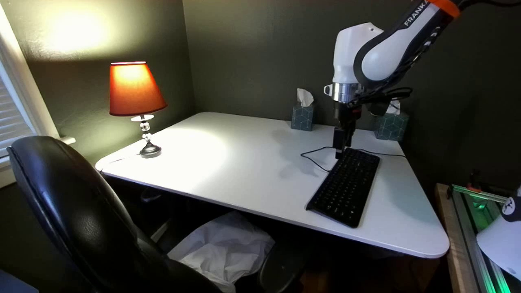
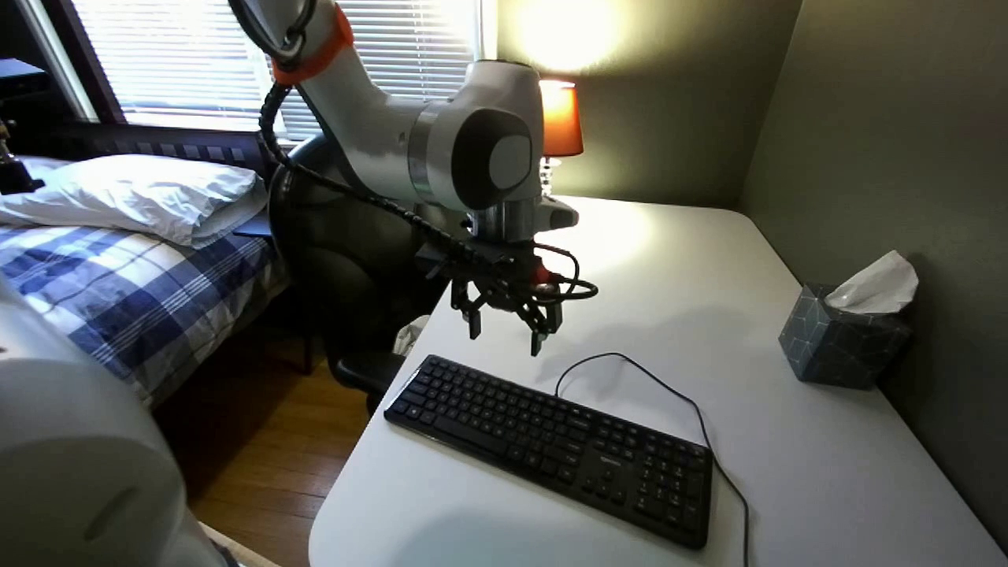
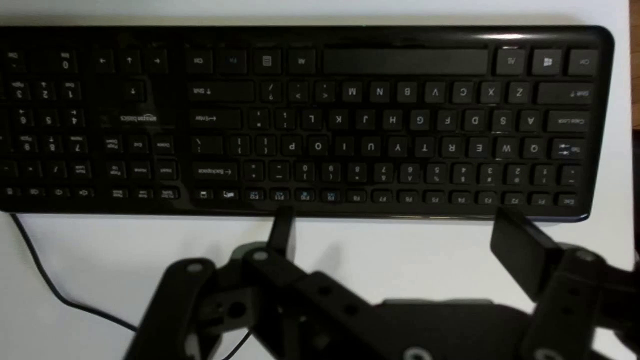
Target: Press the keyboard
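The keyboard point(image 1: 345, 187) is long, flat and black and lies on the white desk; it also shows in an exterior view point(image 2: 551, 445). In the wrist view the keyboard point(image 3: 310, 120) fills the upper part, with its letters upside down and its number-pad end cut off. Its thin dark cable point(image 2: 685, 402) curves over the desk from the back edge. My gripper point(image 2: 506, 339) points down above the desk, raised over the keyboard's back edge and apart from it. In the wrist view the gripper point(image 3: 395, 217) is open, fingers wide apart with nothing between them.
The white desk point(image 1: 252, 162) carries two tissue boxes point(image 1: 302, 118) point(image 1: 391, 126) near the wall and a lamp point(image 1: 136, 91) at its far end. A black chair point(image 1: 73, 211) stands by the desk's front edge. A bed point(image 2: 118, 260) is beyond the chair.
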